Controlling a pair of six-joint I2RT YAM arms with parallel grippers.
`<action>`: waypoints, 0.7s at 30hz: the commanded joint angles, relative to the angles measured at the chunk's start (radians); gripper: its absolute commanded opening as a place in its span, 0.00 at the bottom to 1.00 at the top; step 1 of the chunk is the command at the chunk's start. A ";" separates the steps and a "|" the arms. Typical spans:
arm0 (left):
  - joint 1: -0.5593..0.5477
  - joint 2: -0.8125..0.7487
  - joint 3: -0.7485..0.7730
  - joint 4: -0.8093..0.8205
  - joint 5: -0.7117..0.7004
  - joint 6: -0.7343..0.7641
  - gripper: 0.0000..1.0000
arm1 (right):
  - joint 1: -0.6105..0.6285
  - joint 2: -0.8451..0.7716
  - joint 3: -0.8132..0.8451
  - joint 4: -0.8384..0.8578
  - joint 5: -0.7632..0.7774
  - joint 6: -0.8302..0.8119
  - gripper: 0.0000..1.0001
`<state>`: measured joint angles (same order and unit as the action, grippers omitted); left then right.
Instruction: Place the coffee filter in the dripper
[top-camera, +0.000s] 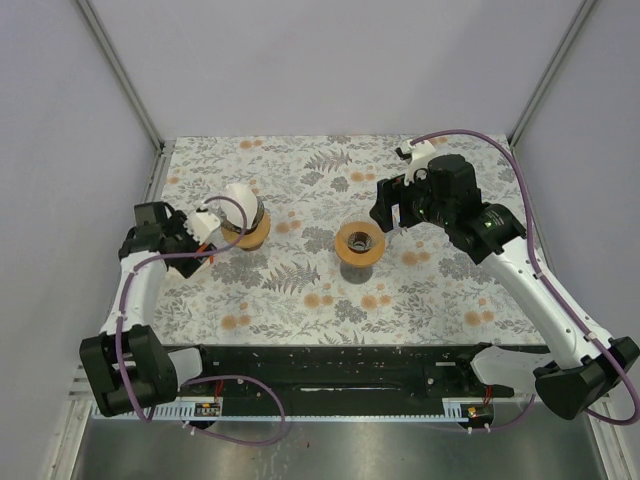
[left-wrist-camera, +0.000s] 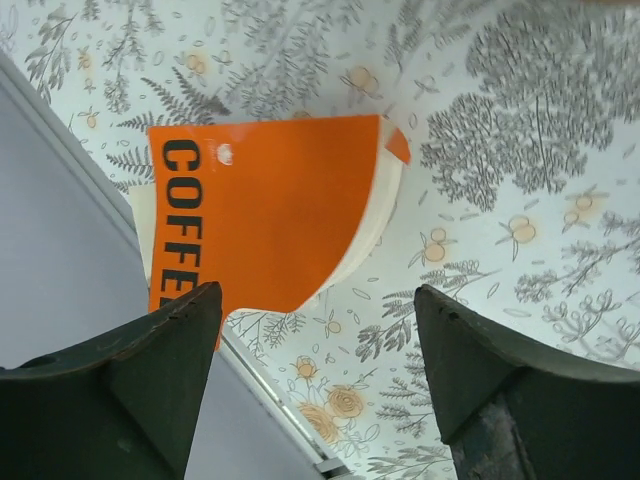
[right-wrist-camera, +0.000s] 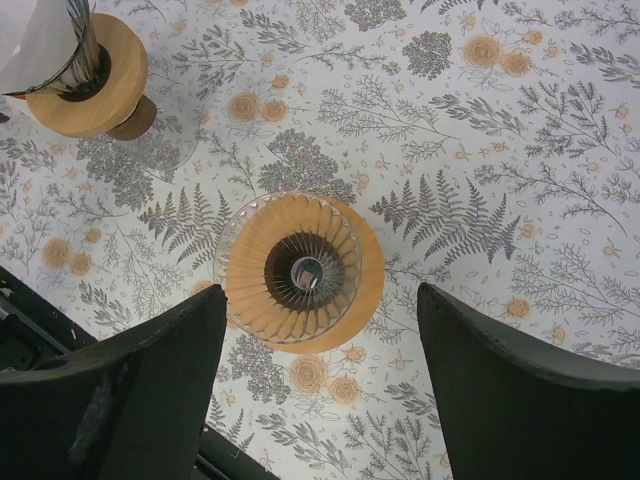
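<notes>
A white paper coffee filter (top-camera: 238, 198) stands up out of a metal cone on a wooden ring (top-camera: 247, 236) at the left; it also shows as the filter (right-wrist-camera: 30, 40) in the right wrist view's corner. A ribbed glass dripper (top-camera: 359, 243) on a wooden collar sits mid-mat with nothing in it, and is also seen as the dripper (right-wrist-camera: 296, 268) from above. My left gripper (top-camera: 208, 226) is open just left of the metal cone. Below its spread fingers lies an orange "COFFEE" filter pack (left-wrist-camera: 265, 210). My right gripper (top-camera: 392, 214) hangs open above and right of the glass dripper, holding nothing.
The floral mat (top-camera: 300, 290) covers the table. Its left edge meets a metal rail and grey wall (left-wrist-camera: 60, 260) close beside the orange pack. The black base rail (top-camera: 330, 370) runs along the near side.
</notes>
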<state>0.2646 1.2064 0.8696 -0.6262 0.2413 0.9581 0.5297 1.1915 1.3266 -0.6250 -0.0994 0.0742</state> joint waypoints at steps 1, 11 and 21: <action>-0.019 -0.030 -0.064 0.129 -0.131 0.186 0.82 | 0.006 -0.024 0.005 0.022 -0.025 -0.016 0.84; -0.013 0.013 -0.152 0.296 -0.059 0.280 0.83 | 0.007 -0.030 0.003 0.024 -0.045 -0.020 0.84; 0.101 0.102 -0.181 0.408 0.044 0.286 0.84 | 0.007 -0.010 0.011 0.024 -0.069 -0.024 0.85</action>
<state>0.3626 1.2945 0.7197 -0.3618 0.2218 1.2190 0.5297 1.1847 1.3266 -0.6250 -0.1272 0.0639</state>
